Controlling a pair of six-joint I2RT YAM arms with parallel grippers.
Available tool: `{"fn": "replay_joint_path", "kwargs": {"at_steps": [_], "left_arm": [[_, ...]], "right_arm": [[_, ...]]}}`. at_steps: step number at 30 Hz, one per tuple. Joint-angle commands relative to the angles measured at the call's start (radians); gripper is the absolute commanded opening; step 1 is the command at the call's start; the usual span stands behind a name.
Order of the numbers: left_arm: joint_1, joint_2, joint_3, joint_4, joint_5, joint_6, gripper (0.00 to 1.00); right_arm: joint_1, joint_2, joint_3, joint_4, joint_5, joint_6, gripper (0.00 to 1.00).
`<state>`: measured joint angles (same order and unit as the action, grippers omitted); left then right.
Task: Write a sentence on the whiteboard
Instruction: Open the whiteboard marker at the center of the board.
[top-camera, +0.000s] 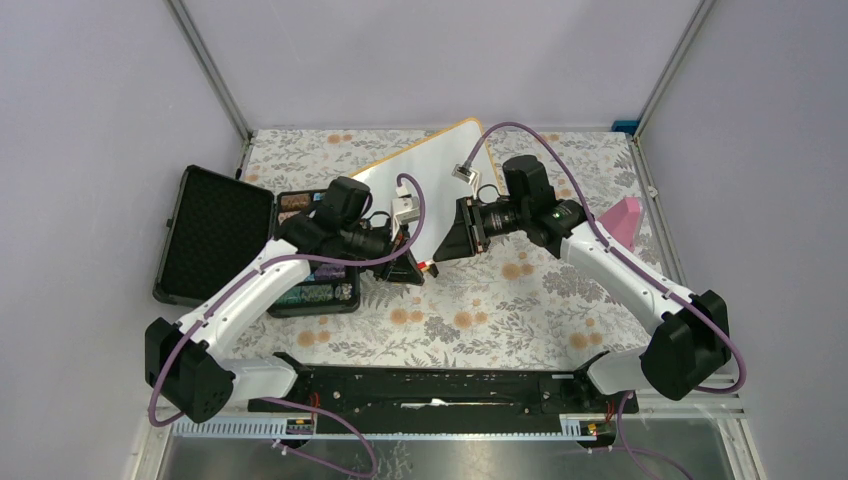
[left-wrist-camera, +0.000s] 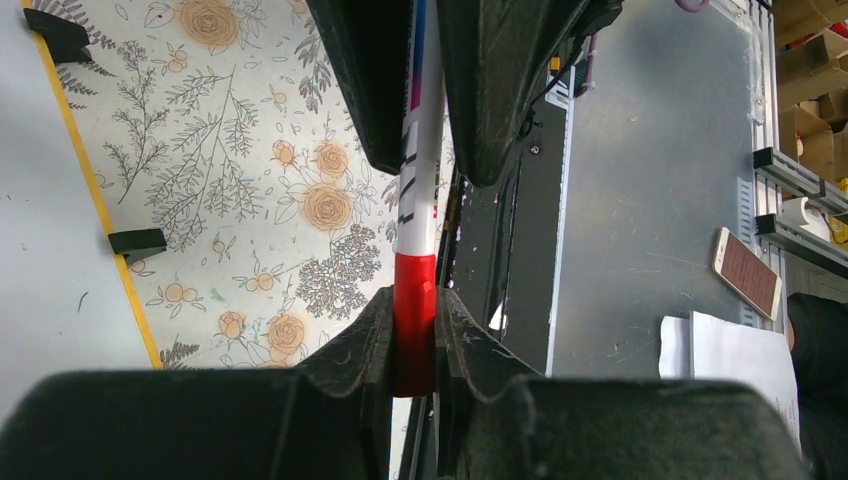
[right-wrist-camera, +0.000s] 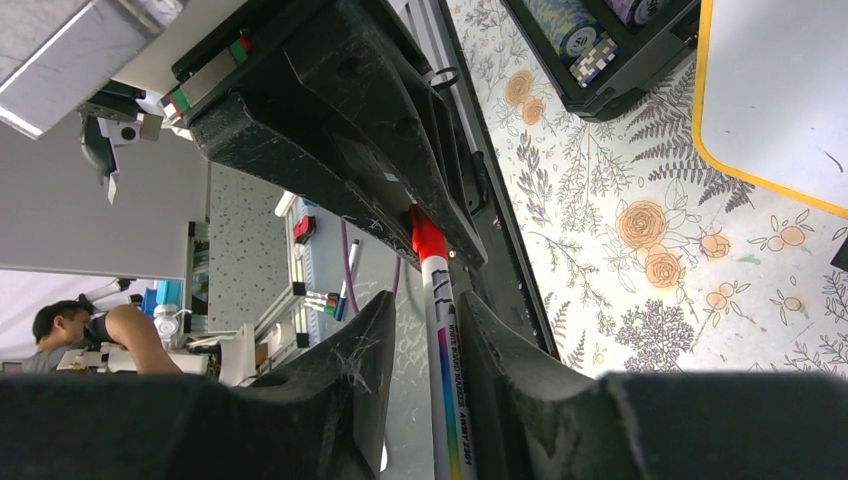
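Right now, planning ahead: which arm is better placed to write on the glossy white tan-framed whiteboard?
Right, probably: right gripper flanks the white marker barrel; left gripper clamps the red cap.

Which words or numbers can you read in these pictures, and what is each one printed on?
"WHITE BOARD MARKER": on the marker, along its barrel.
"50": on a chip in the black case.
Large black letters and the small code on the marker: too cut off or blurred to read.
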<state>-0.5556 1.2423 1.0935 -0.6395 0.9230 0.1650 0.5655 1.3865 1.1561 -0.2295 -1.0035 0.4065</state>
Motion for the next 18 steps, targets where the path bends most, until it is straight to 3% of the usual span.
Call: {"fn": "replay_joint_path", "kwargs": {"at_steps": [1,13,16,18], "left_arm": [[-0.001,0.002,0.043,0.037,-0.024,0.012,0.0],[-0.001,-0.016,0.042,-0.006,-0.039,0.037,0.0],[-0.001,-0.006,0.049,-0.006,-0.033,0.03,0.0],[-0.001,-0.006,0.05,-0.006,-0.033,0.031,0.0]], "right_arm": [[0.028,-0.011,0.016,0.001,-0.039,-0.012,0.35],[0.028,-0.018,0.028,-0.033,-0.034,-0.041,0.32],[0.028,-0.016,0.027,-0.034,-0.039,-0.041,0.27],[0.028,-0.018,0.027,-0.033,-0.042,-0.041,0.18]]}}
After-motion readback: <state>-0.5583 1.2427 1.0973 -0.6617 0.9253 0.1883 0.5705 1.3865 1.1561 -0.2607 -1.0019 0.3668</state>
